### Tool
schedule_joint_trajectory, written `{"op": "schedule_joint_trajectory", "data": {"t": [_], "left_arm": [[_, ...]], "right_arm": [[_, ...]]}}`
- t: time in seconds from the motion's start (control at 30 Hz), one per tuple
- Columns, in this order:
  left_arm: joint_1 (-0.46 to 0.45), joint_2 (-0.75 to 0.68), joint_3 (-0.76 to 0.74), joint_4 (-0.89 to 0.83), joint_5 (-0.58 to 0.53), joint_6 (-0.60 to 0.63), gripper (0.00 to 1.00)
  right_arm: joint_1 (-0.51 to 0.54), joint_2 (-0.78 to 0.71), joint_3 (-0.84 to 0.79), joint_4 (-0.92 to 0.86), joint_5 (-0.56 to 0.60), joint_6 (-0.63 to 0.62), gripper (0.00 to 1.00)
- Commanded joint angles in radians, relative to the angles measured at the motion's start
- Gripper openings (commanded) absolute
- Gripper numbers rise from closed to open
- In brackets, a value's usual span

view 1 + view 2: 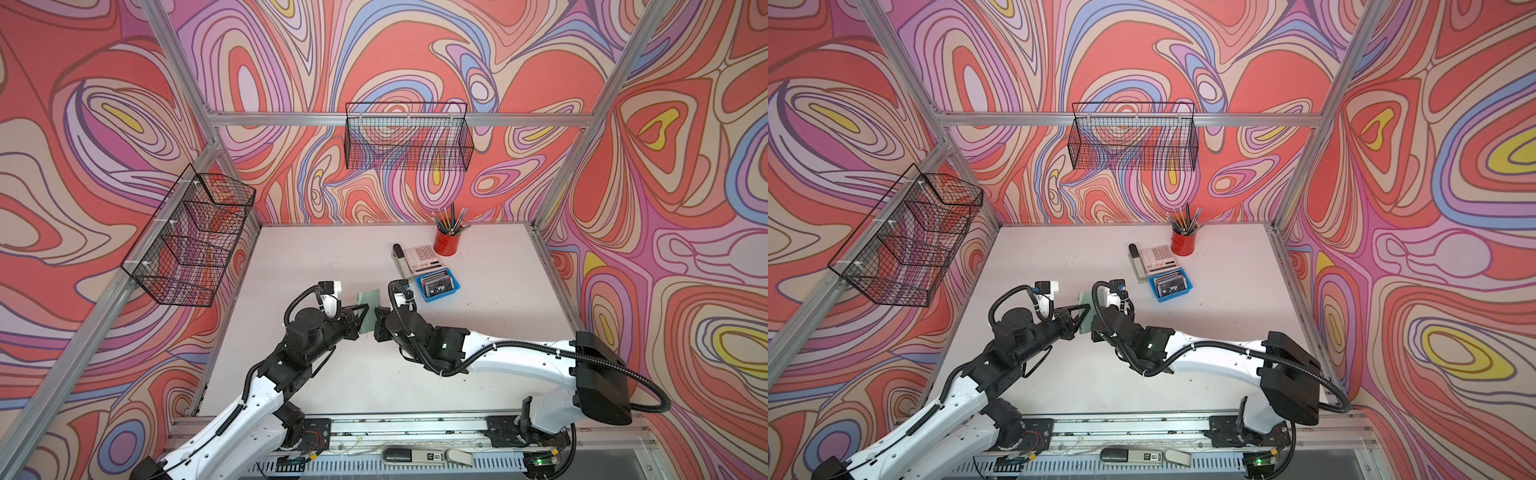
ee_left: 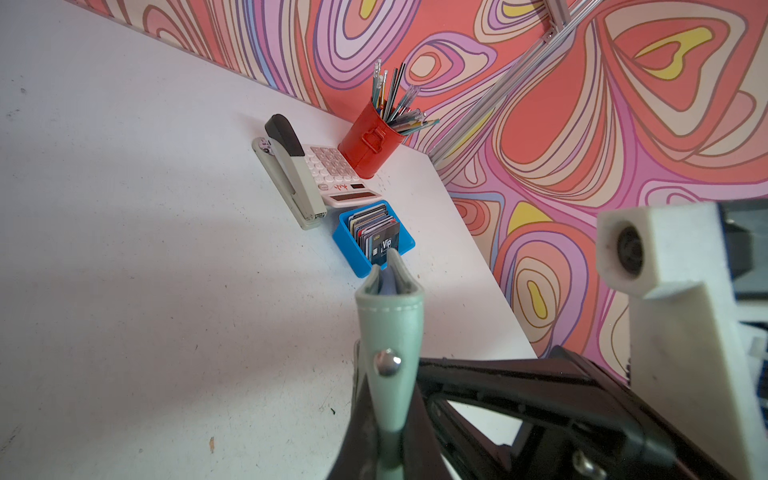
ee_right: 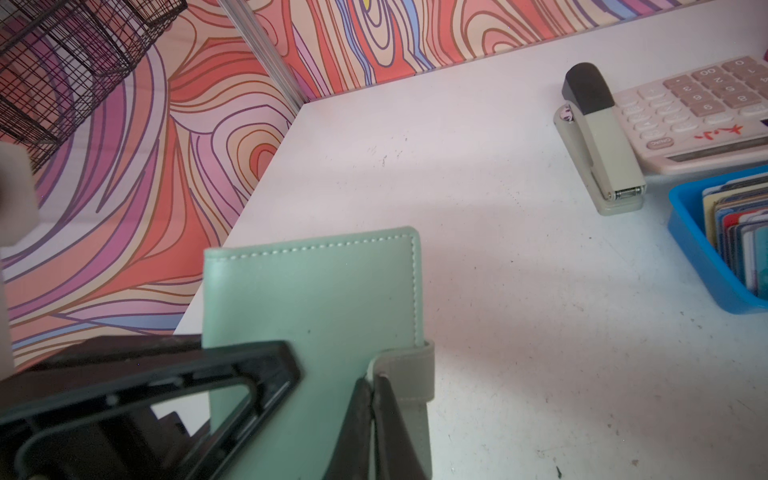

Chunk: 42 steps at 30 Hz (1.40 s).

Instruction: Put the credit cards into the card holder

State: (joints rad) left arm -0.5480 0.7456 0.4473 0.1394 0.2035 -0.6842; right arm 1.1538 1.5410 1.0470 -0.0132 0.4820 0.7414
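1. My left gripper (image 2: 384,432) is clamped on the card holder (image 3: 316,299); my right gripper (image 3: 372,415) is pinched tight on its snap tab (image 3: 405,365).
2. It is held off the table (image 1: 478,332), near the blue tray (image 2: 347,249); the credit cards (image 2: 376,232) stand inside that tray.
3. Step, I judge: unsnapping. Next I peel the tab free.

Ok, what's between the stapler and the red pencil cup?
The calculator lies flat between them, beside the stapler and the red pencil cup; clearest in the left wrist view.
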Motion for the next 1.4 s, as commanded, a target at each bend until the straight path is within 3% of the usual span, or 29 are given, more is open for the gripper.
{"op": "schedule_joint_trajectory", "data": {"t": [0.0, 0.8, 1.37], "left_arm": [[-0.001, -0.017, 0.011, 0.098, 0.025, -0.007, 0.0], [-0.001, 0.005, 0.016, 0.091, 0.008, 0.009, 0.0], [-0.001, 0.004, 0.021, 0.072, -0.001, 0.013, 0.0]], "right_arm": [[0.0, 0.008, -0.029, -0.02, -0.002, -0.003, 0.0], [-0.003, -0.039, -0.139, 0.102, 0.063, -0.04, 0.0], [-0.041, -0.079, -0.21, 0.14, 0.026, -0.009, 0.0]]}}
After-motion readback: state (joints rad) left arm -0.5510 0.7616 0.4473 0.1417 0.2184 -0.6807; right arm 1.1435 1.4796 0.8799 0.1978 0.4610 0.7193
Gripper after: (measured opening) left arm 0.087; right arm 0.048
